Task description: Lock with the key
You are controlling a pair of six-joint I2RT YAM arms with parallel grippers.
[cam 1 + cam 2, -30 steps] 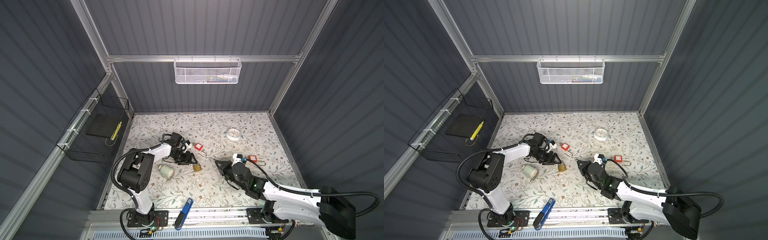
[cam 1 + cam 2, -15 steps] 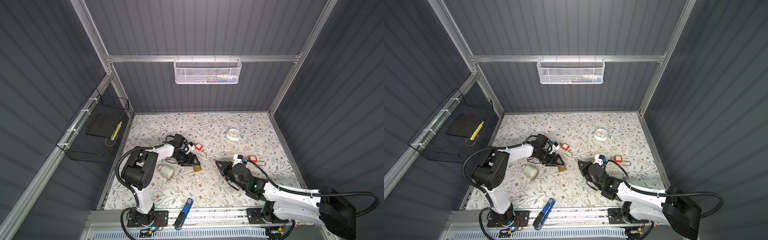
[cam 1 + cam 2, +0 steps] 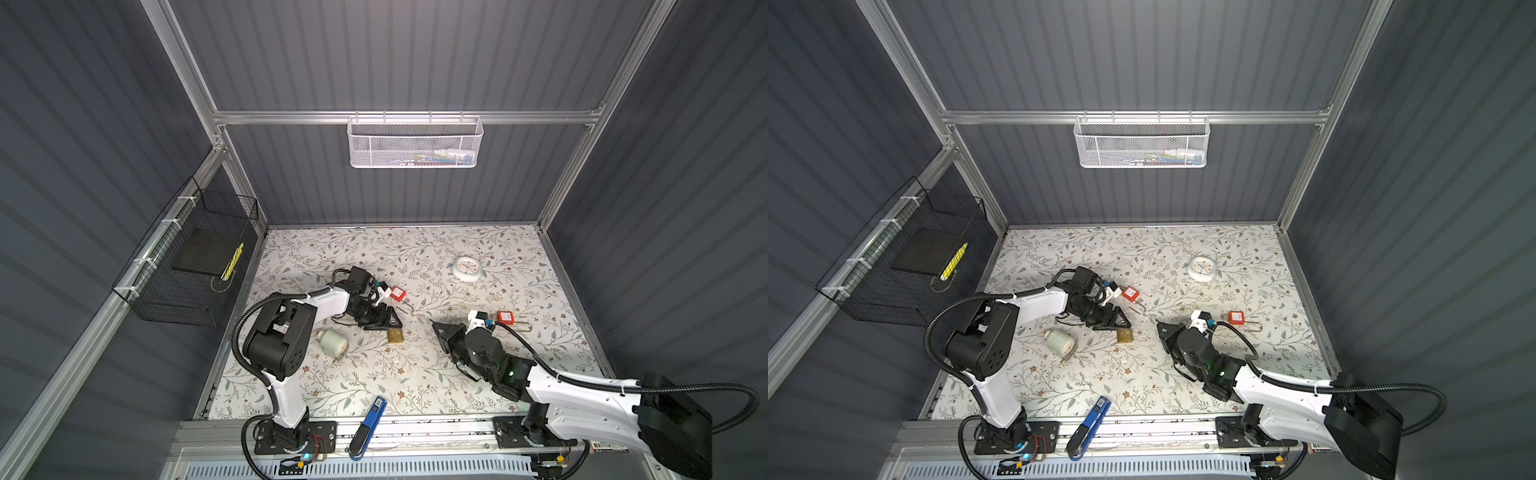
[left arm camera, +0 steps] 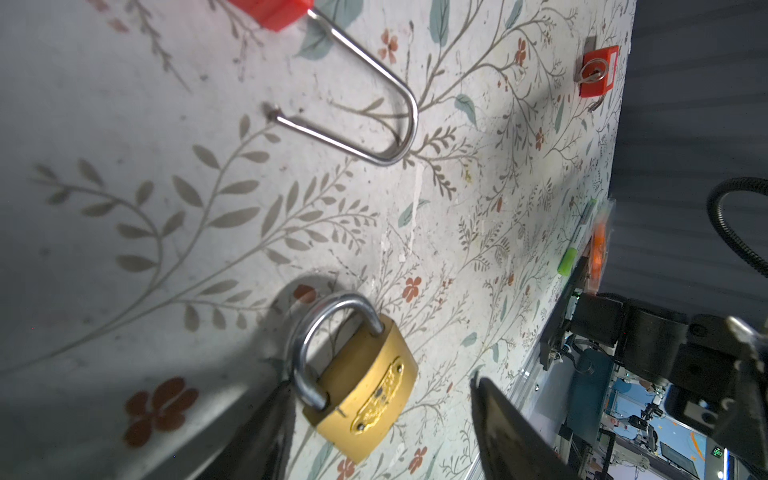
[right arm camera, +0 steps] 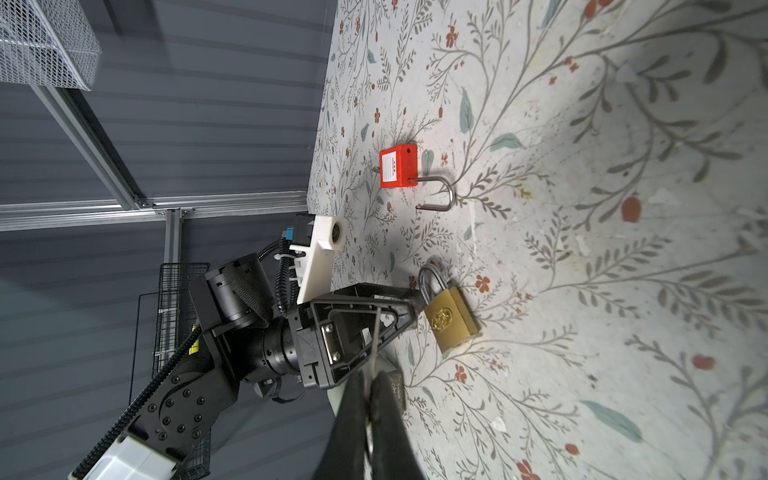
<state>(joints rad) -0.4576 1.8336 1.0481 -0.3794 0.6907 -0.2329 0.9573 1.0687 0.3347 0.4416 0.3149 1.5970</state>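
Left wrist view: left jaws apart beside brass padlock (image 4: 365,390); right jaws pinch key (image 5: 376,336); red padlock (image 4: 272,14) nearby.

Left arm (image 3: 328,301): base at bench's near edge, left side. Elbow up, white forearm reaching to mid-bench, wrist dropped low. Left pincer (image 3: 388,320) slants down toward the bench, jaws parted, tips aimed toward the near-right corner.

Right arm (image 3: 582,395): base at near-right corner, stretched low over the near edge toward the middle. Right pincer (image 3: 436,325) points at the left one, jaws pressed together on a thin metal key (image 4: 746,336) that sticks out past the tips.

The two pincers face each other, near but apart.
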